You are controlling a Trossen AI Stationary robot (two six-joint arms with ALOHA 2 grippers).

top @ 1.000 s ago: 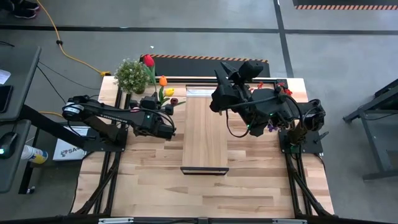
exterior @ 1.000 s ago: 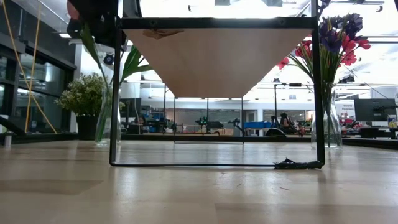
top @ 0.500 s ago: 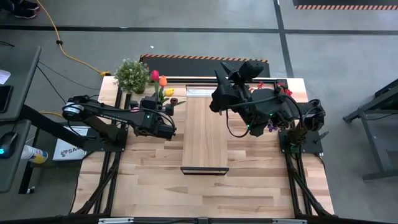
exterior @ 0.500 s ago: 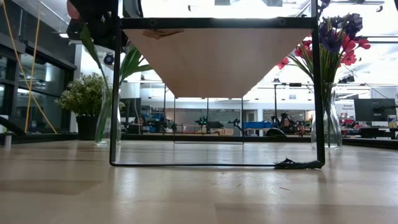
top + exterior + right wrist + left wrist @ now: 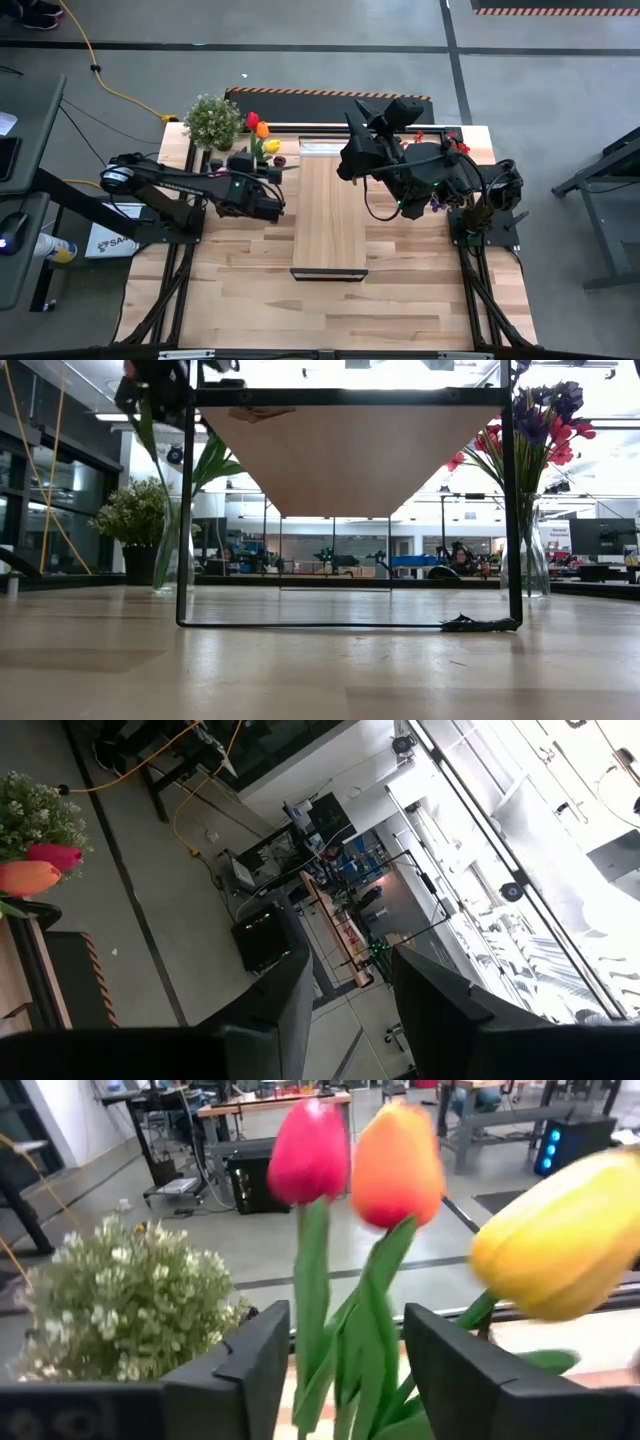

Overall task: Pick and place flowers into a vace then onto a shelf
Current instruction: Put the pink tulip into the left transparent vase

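Observation:
Red [image 5: 310, 1150], orange [image 5: 398, 1165] and yellow [image 5: 560, 1255] tulips, the flowers, stand with their stems in a glass vase [image 5: 170, 555] at the table's far left. My left gripper [image 5: 345, 1370] is open, level at the stems, which pass between its fingers; from above it is at the vase [image 5: 257, 168]. My right gripper [image 5: 345, 1020] is open with nothing in it, raised over the far end of the shelf [image 5: 328, 215]. A second vase [image 5: 525, 555] of purple and red flowers [image 5: 545, 420] stands at the far right. My left gripper has the tulips' green stems [image 5: 312, 1310] between its open fingers, which come level from the table's near side. The red tulip's stem runs close by one finger [image 5: 255, 1370]; whether it touches, I cannot tell.
A bushy pale-green potted plant [image 5: 212, 120] stands just left of the tulips. The shelf board rests on a black frame [image 5: 186, 510] in the table's middle. The right arm's bulk [image 5: 400, 160] hangs over the shelf's far right.
The red tulip's head, which leaned out toward the far left above the plant, has come down and swung in beside the orange one. In the low view my left gripper has gone up a little.

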